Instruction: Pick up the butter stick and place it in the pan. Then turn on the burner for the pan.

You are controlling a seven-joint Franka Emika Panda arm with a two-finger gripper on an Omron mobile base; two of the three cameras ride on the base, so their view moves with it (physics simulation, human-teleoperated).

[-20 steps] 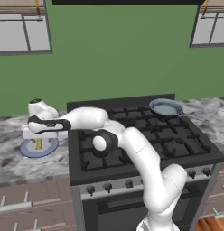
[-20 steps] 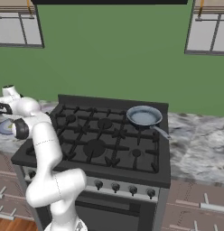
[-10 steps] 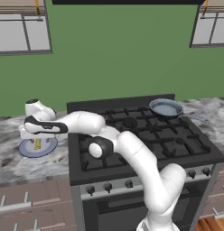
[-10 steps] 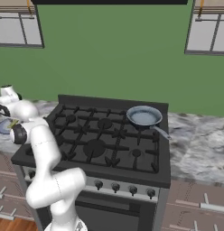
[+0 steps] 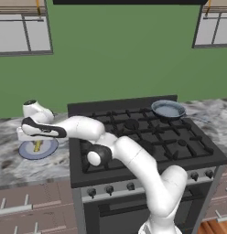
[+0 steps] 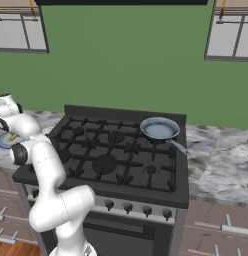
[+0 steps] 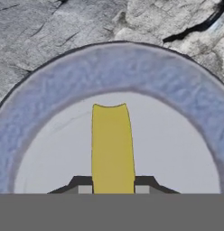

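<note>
The yellow butter stick [image 7: 112, 144] lies on a flat blue-rimmed plate [image 7: 118, 67] on the left counter, seen small as the butter stick [image 5: 37, 146] on the plate [image 5: 50, 149]. My gripper [image 7: 112, 186] points down at it, and its fingertips [image 7: 81, 186] press against both long sides of the bar's near end. From the left base the gripper [image 5: 36, 138] hangs just over the plate. The grey-blue pan [image 5: 168, 109] sits at the stove's back right, also the pan [image 6: 159, 128], with its handle toward the right. The burner under it is hidden.
The black gas stove [image 5: 147, 137] with grate bars stands between the plate and the pan. Knobs [image 6: 128, 207] line its front panel. Grey marble counter [image 6: 221, 165] runs on both sides, and a green wall with windows stands behind.
The arm has reached a little further left and the hand has stayed at about the same height over the plate. The pan and the plate have not moved.
</note>
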